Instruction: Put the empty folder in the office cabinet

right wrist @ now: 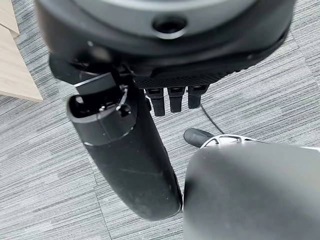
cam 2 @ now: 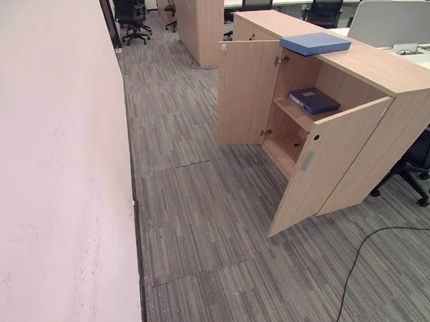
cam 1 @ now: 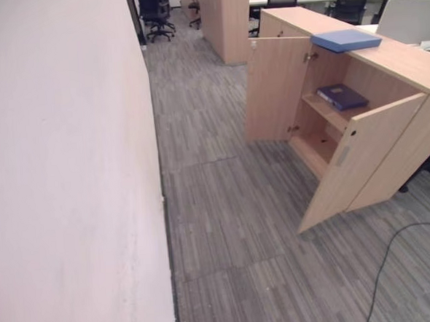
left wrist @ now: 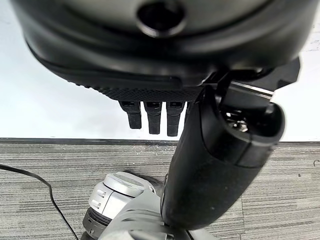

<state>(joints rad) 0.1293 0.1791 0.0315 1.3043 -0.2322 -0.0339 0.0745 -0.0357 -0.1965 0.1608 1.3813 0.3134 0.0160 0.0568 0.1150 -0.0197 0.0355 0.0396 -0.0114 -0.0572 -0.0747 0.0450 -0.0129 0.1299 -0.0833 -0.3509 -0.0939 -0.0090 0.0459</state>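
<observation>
Although facing the office cabinet (cam 1: 406,62), cannot yet reach anything on it. Look ahead and to the right for the pale blue folder (cam 1: 346,40): lying flat on the cabinet's top, at the front edge just above the open compartment, well apart from both hands. Judged from the head views, runs with its long side roughly across the cabinet's depth, one short end toward the opening. Note also a dark blue folder (cam 1: 342,95) lying flat on the inner shelf (cam 1: 321,109), between two doors swung wide: far door (cam 1: 276,88) and near door (cam 1: 361,163). Cannot tell the empty one from the other; taking the pale one on top as the thing yet to be stowed, as a guess only.

Seen in the left wrist view, left robot hand (left wrist: 150,55) pointing down at the carpet floor (cam 1: 233,225), close beside the pale wall (cam 1: 63,177), fingers (left wrist: 153,117) straight and relaxed, thumb standing out, holding nothing. Much the same for the right robot hand (right wrist: 165,45): fingers (right wrist: 175,102) straight and slack, empty, hanging over the carpet.

Probably better served by the right arm, given the folder's place on that side and the wall hard on the left. Calls first for walking closer and skirting the near door, then raising the arm to the height of the cabinet's top and meeting the folder at its near short end.
</observation>
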